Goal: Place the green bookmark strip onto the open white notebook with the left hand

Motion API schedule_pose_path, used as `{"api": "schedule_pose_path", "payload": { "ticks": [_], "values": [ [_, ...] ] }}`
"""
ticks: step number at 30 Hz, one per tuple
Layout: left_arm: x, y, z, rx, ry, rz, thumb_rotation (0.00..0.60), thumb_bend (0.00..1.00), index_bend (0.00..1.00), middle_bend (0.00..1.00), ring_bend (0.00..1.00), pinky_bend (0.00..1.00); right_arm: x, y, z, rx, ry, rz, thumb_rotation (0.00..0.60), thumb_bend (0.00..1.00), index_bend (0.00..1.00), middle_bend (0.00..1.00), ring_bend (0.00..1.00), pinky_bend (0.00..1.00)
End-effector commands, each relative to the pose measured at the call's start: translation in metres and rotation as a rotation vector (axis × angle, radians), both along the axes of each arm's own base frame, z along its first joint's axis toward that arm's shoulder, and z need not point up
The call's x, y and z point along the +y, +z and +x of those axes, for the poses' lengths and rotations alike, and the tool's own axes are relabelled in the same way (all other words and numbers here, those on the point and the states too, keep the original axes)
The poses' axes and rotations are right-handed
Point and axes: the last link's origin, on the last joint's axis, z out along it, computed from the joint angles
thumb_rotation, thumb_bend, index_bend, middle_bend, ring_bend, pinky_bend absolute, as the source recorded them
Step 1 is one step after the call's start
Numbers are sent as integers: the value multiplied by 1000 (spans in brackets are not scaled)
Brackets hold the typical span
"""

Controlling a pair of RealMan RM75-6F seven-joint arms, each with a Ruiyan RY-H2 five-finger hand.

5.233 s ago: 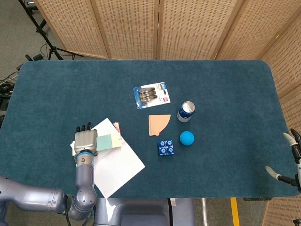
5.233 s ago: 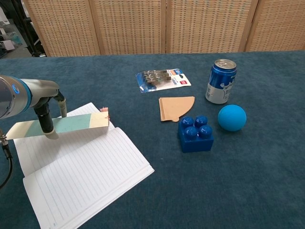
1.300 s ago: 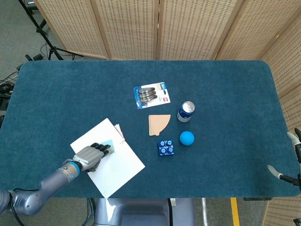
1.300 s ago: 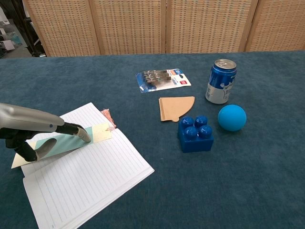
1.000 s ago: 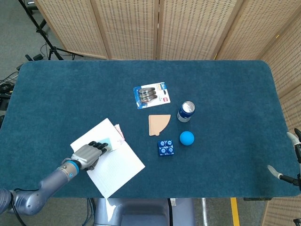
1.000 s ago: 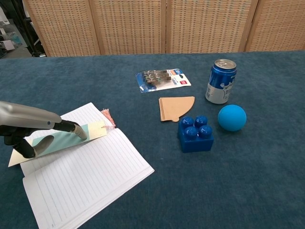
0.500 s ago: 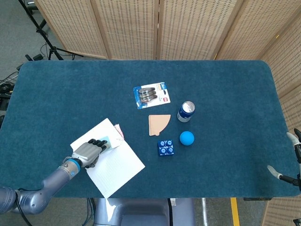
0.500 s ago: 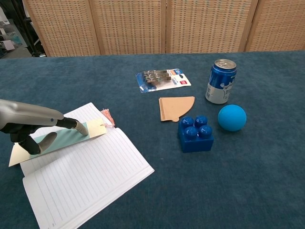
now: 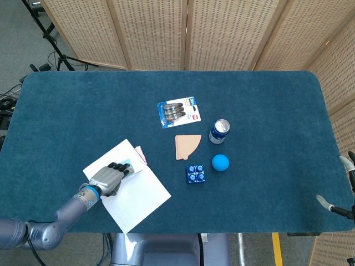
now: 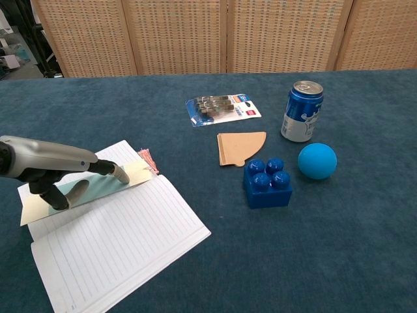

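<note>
Left hand (image 10: pixel 55 173) is low over the open white notebook (image 10: pixel 117 235), reaching in from the near-left edge of the desk (image 9: pixel 83 105). Its fingers (image 10: pixel 117 173) lie stretched across the green bookmark strip (image 10: pixel 98 186), and the thumb sits under or against the strip's near edge, so the strip is pinched between them. The strip runs slantwise over the notebook's far page: the cream end nearest the spine lies on or just above the paper, and the other cream end juts past the notebook's left edge. Whether the strip lies flat on the page cannot be told from either view. A small pink tassel (image 10: pixel 147 158) shows at the notebook's far corner, just beside the strip's inner end.

From the head view the left hand (image 9: pixel 106 178) covers most of the strip; only a bit of green shows by the fingertips.

Right hand (image 9: pixel 343 183): only a few pale finger parts show at the right border of the head view, off the desk; the pose of its fingers cannot be told.

Other items, all well apart from the notebook: blister pack of batteries (image 10: pixel 223 108) at the far middle; tan fan-shaped card (image 10: pixel 240 147) nearer; blue soda can (image 10: pixel 301 111) upright to its right; blue ball (image 10: pixel 317 161) just in front of the can; blue toy brick (image 10: pixel 267 182) between card and ball, a little nearer the camera.
</note>
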Motion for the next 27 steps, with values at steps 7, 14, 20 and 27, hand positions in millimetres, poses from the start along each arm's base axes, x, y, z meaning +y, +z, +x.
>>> {"api": "schedule_pose_path", "payload": {
  "ticks": [7,14,20,27],
  "values": [
    [-1,-2,5,-26,2,7,600,894,83,0,0,0,0,0,0,1,1,1,600,183,56,0,0,0],
    [-3,4,11,-71,2,20,600,890,83,0,0,0,1,0,0,1,3,0,600,184,56,0,0,0],
    [-2,29,12,-109,11,69,600,889,83,0,0,0,1,1,-1,0,2,-2,600,183,56,0,0,0],
    [-9,51,-11,-20,19,45,600,890,83,0,0,0,2,0,-1,3,1,-2,600,184,56,0,0,0]
  ]
}}
